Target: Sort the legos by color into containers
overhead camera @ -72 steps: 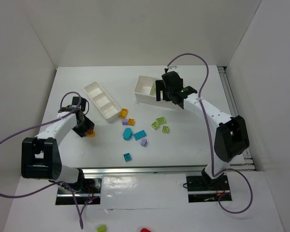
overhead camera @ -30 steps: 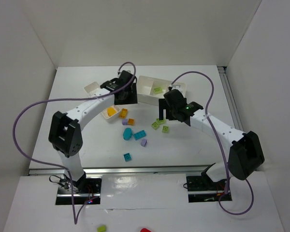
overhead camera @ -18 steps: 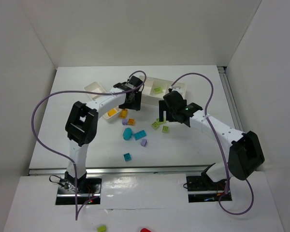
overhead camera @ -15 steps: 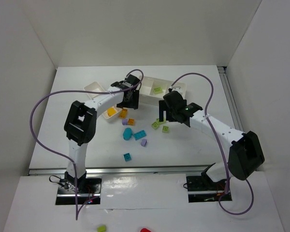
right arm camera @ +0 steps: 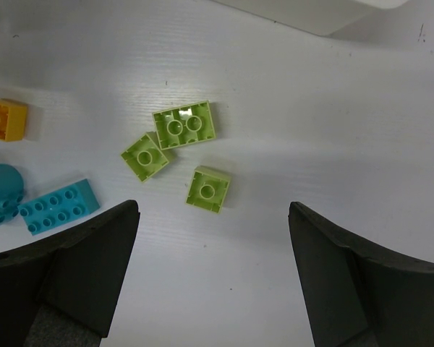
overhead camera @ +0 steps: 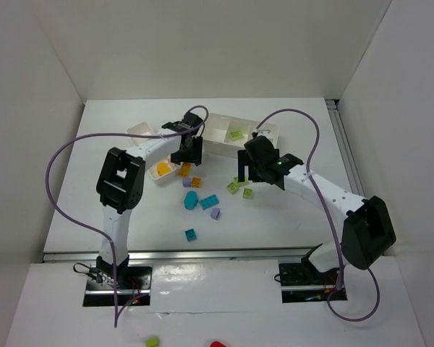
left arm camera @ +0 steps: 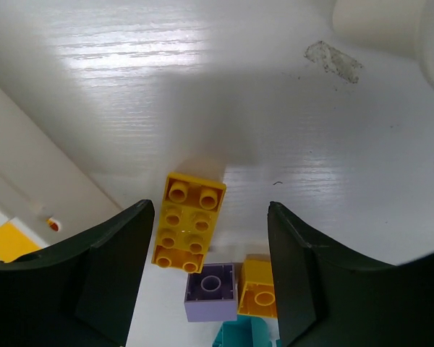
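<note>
The left gripper (left arm camera: 211, 211) hangs over the white table (overhead camera: 289, 217) just off the near left corner of the wider white plastic tray (overhead camera: 218, 144). Its jaws are spread wide and hold nothing. Below the gap lies a long orange studded brick (left arm camera: 189, 222), closer to the left finger (left arm camera: 108, 267) than to the right one; whether it touches that finger cannot be told. On the side of this brick away from the wider tray, a small lavender one-stud brick (left arm camera: 211, 290) and a small orange brick (left arm camera: 258, 288) sit side by side, touching. A rounded teal piece (overhead camera: 192, 199) lies just beyond them.

The narrow white plastic tray (overhead camera: 139, 131) lies slanted to the left of the wider tray, with an orange piece (overhead camera: 161, 168) in its nearest compartment.

The right gripper (right arm camera: 213, 208) hovers in front of the wider tray's near wall, about at its middle. Its jaws are also far apart and empty. Three lime green bricks lie on the table under it: a larger lime green brick (right arm camera: 184, 124) closest to the wider tray, a small lime green brick (right arm camera: 145, 155) touching its corner, and a second small lime green brick (right arm camera: 208, 189) apart from both, right at the mouth of the fingers.

One more lime green piece (overhead camera: 236, 134) rests inside the wider tray. Farther out from that tray are a long teal brick (right arm camera: 58, 207), a lavender brick (overhead camera: 215, 213) and, farthest of all, a small teal brick (overhead camera: 191, 233).
</note>
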You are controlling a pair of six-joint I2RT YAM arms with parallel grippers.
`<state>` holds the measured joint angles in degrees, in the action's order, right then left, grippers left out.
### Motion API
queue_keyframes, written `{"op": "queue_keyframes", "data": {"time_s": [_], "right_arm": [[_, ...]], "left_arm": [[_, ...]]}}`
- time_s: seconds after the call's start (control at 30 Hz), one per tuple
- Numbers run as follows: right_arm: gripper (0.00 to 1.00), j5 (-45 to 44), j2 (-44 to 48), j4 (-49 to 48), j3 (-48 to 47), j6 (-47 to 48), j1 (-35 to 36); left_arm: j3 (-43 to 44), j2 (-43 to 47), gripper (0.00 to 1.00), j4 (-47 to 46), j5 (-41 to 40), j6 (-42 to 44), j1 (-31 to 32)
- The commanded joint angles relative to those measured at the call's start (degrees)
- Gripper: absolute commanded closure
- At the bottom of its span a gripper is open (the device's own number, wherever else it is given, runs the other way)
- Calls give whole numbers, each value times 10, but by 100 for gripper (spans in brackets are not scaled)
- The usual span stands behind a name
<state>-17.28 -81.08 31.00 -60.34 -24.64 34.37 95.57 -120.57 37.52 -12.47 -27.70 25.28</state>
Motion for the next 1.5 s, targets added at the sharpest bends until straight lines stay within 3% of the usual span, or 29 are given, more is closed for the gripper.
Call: {"op": "queue_keyframes", "data": {"time_s": [0.0,0.17,0.27,0.37,0.43,0.73,1.0,1.17,1.3,1.4,1.47], "right_arm": [[9,-5,3,3,-2,-8,6],[9,-5,-2,-2,-2,-8,6],[9,-5,-2,-2,-2,-8,6],[9,-5,-2,-2,-2,-8,6],[9,-5,-7,-2,-2,-8,6],[9,-5,-7,3,-2,-8,6],[9,1,-13,-2,-2,-8,6],[9,1,-13,-2,-2,-8,11],[9,1,-7,-2,-2,-8,11],[9,1,-7,-2,3,-8,11],[9,1,-7,3,3,-8,11]], "left_arm": [[-5,-15,27,10,19,18,-3],[-25,-15,33,10,19,12,-3],[-30,-15,43,10,19,7,-3],[-23,-21,63,18,19,7,-3],[-2,-4,71,26,13,7,-3],[31,111,71,56,-14,2,-24],[-85,169,73,51,-28,-30,-80],[-106,163,70,32,-39,-52,-104],[-120,157,55,32,-58,-68,-110],[-120,157,26,37,-58,-68,-115],[-113,157,14,37,-43,-63,-115]]}}
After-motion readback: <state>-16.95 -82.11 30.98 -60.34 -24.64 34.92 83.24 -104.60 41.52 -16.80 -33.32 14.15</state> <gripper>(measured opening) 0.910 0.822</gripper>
